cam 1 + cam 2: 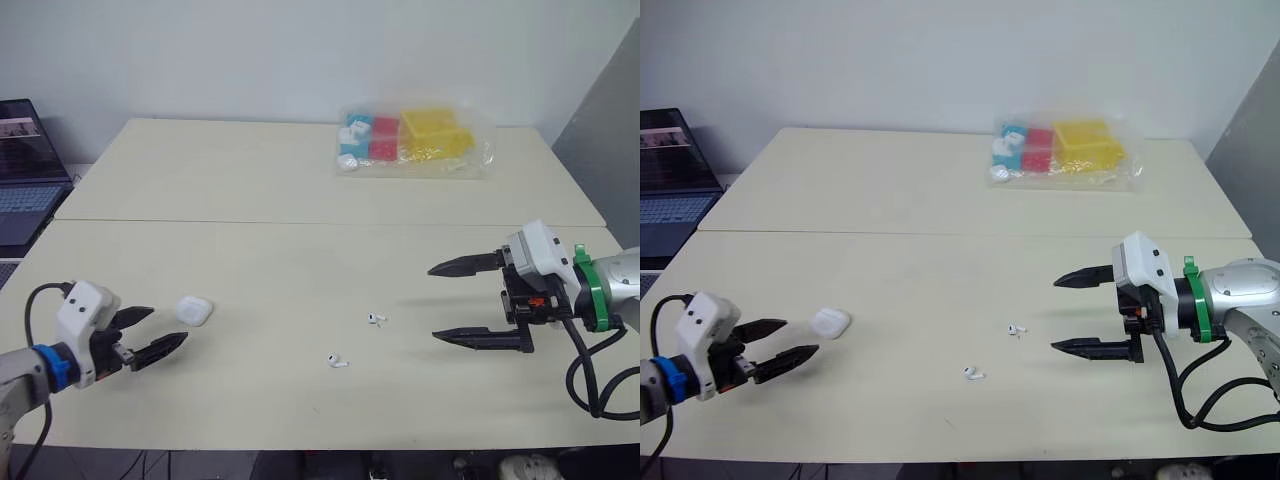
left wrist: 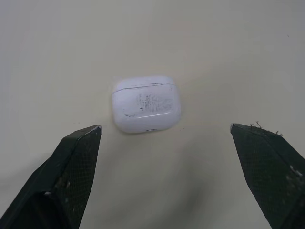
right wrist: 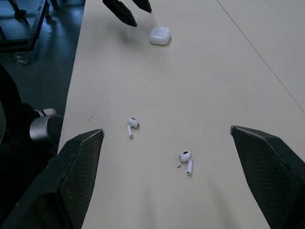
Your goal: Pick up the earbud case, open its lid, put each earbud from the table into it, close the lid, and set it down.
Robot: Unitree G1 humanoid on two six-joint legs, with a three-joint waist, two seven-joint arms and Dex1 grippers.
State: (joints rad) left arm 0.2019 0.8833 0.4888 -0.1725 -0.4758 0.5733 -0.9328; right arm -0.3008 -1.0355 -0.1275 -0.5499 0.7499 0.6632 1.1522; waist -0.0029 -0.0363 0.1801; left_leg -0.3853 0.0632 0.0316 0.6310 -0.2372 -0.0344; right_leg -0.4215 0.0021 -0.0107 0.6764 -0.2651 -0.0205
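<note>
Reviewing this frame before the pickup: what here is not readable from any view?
- Inside of the earbud case: hidden by its shut lid, left wrist view.
- Which ear the front earbud and the rear earbud are for: too small to tell, right wrist view.
- Small pieces in the plastic bag: obscured by wrinkled, shiny plastic, eye views.
- Laptop: cut off by the left edge, left eye view.

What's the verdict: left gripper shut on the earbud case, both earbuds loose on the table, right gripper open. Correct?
Not quite: the left gripper is open, the earbud case lying untouched on the table just ahead of it; the left wrist view shows this. The rest holds.
</note>
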